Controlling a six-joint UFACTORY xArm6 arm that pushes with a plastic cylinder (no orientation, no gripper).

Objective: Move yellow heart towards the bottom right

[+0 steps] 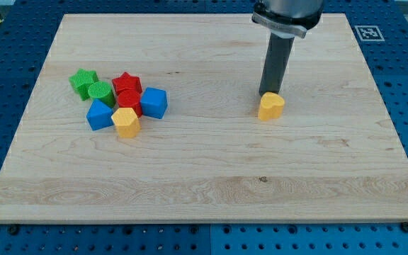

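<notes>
The yellow heart (270, 107) lies on the wooden board (204, 177), right of centre. My tip (268, 93) stands right behind it, at its upper edge, touching or nearly touching it. The dark rod comes down from the view's top.
A cluster of blocks sits at the view's left: a green star (83, 83), a green cylinder (100, 92), a red star (127, 82), a red block (129, 100), a blue cube (154, 103), a blue block (99, 115) and a yellow hexagon (126, 122). A marker tag (368, 32) is at the top right corner.
</notes>
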